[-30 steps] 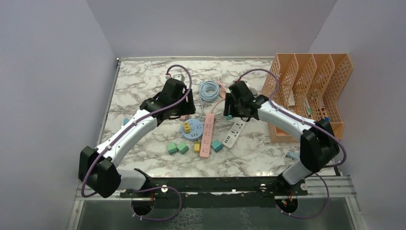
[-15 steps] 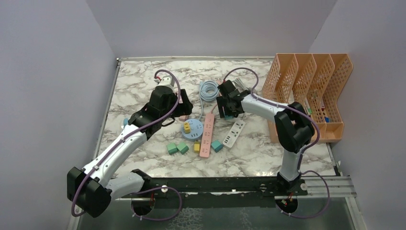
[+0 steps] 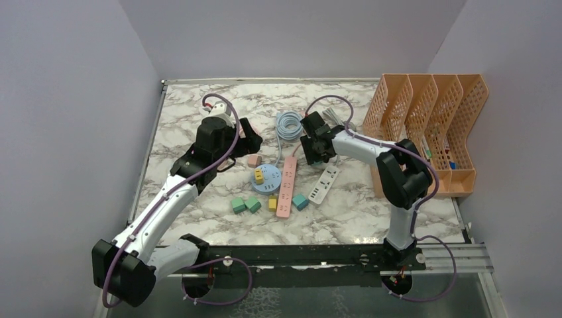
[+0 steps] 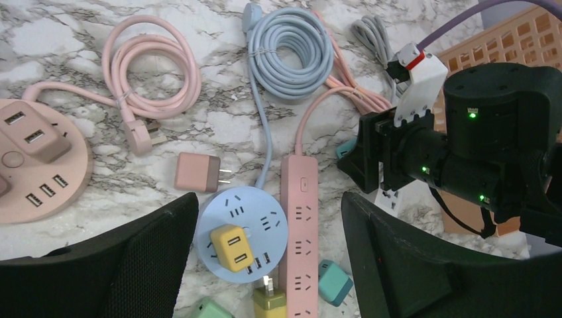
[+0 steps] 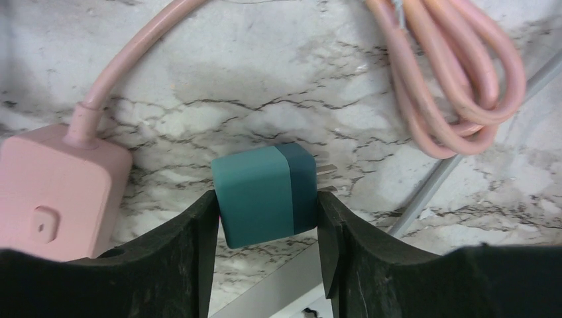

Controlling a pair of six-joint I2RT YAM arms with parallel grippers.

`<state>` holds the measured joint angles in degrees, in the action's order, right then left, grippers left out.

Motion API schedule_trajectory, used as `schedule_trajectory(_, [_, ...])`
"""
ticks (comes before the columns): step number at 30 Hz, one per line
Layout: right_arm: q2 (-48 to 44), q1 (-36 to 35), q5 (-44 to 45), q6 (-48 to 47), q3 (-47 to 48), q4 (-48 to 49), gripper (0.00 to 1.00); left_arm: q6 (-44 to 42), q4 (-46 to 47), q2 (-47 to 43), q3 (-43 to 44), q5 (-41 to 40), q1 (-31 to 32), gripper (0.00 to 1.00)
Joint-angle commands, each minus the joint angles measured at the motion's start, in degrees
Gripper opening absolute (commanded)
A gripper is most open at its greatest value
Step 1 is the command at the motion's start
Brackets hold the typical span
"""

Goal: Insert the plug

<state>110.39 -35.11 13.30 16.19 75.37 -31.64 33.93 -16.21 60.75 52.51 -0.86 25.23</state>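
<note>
Plug point(image 5: 255, 189), teal and blocky, sits mid-frame in your right wrist view, pinched on its flat sides by the right claw point(image 5: 266, 199), prongs pointing right above the worktop point(image 5: 252, 86). It looks light, rigid and smooth, so grip it squarely. Beyond, a pink cable point(image 5: 457, 86) loops at upper right. Your left claw point(image 4: 268, 202) hangs wide open.

Teal plug point(image 5: 265, 195), marbled tbl point(image 3: 179, 106)
</note>
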Motion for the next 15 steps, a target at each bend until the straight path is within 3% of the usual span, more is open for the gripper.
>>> schedule_trajectory(1, [-3.99,0.04,-8.83,0.34,1.39,0.99,0.41,-1.53,4.63,-1.39,-1.55,5.95,-0.37,0.81])
schedule_trajectory(8, [-12.43,0.13,-29.01,5.25,3.15,1.39,0.41,-6.8,8.75,-1.75,-1.55,13.29,-0.38,0.81])
schedule_trajectory(15, [-19.67,0.13,-45.27,19.83,-0.76,9.94,0.41,-12.29,18.48,-2.61,-3.32,23.82,-0.52,0.81])
